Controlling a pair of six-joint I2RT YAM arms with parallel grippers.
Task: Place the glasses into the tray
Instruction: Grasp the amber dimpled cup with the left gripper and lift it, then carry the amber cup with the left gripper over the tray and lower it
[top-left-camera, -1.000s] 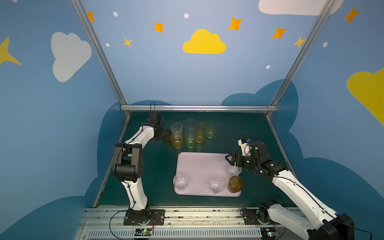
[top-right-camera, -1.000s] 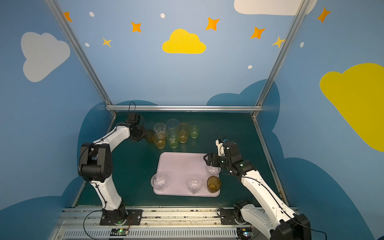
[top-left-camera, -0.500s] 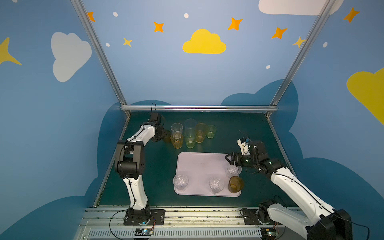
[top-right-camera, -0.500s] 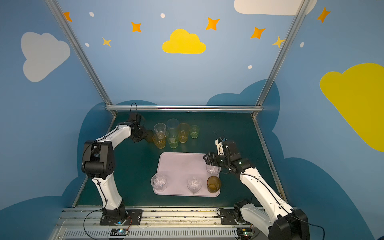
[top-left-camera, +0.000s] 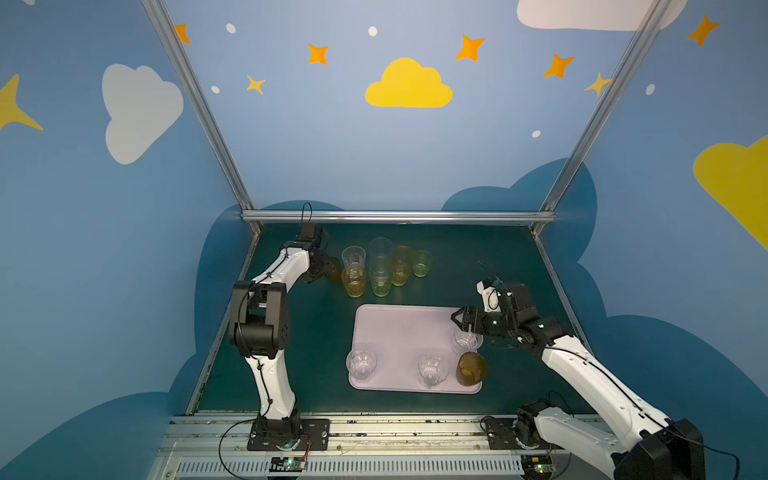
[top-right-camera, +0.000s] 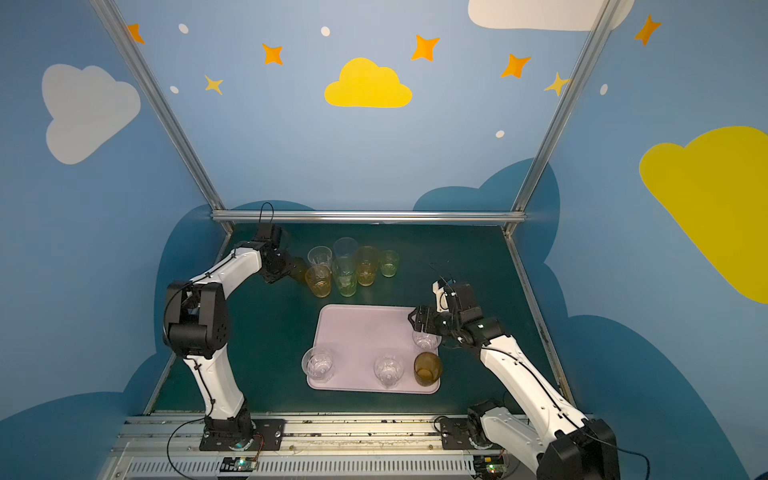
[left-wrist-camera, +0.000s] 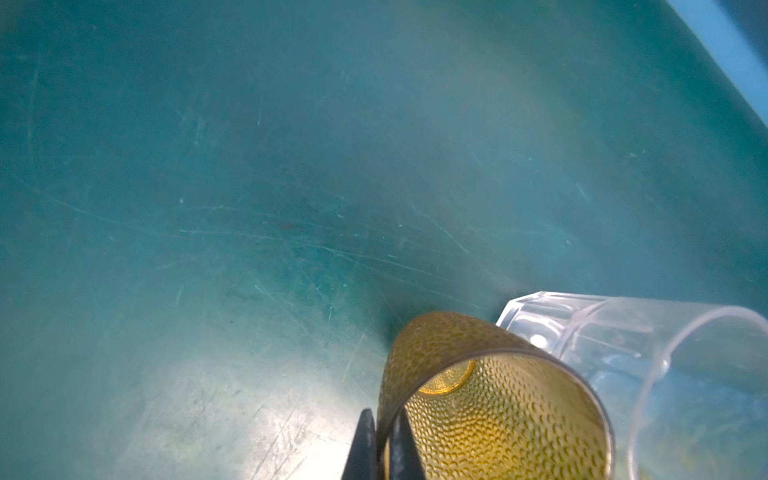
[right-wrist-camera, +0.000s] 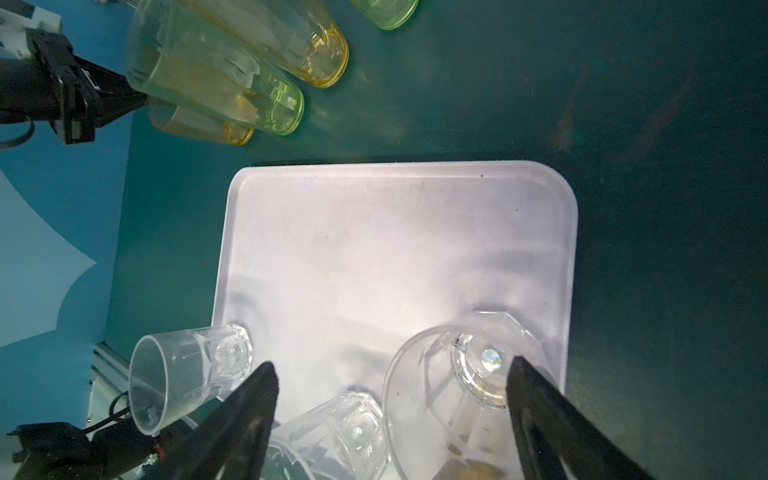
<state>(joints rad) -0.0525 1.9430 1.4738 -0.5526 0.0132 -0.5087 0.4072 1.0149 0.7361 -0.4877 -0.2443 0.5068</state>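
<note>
My left gripper (top-left-camera: 328, 266) (left-wrist-camera: 382, 417) is shut on the rim wall of a short amber dimpled glass (left-wrist-camera: 490, 411) (top-left-camera: 333, 271) at the left end of the back row, one finger inside and one outside. A clear faceted glass (left-wrist-camera: 623, 353) stands against it. The pink-lilac tray (top-left-camera: 399, 328) (right-wrist-camera: 395, 249) holds three clear glasses (top-left-camera: 362, 365) (top-left-camera: 433, 370) (top-left-camera: 466, 340) and a brown glass (top-left-camera: 471, 369). My right gripper (top-left-camera: 457, 322) (right-wrist-camera: 390, 363) hangs open over the tray's right side, above the clear glass (right-wrist-camera: 457, 386).
Several more glasses stand in the back cluster (top-left-camera: 381, 266): a clear, a short amber, a tall pale blue, a green, a tall amber and a short green glass (top-left-camera: 422, 263). The dark green table (top-left-camera: 498, 257) is walled in by blue panels and metal posts.
My left gripper has closed onto the rim of the amber dimpled glass. The right arm has hardly moved and its gripper stays open.
</note>
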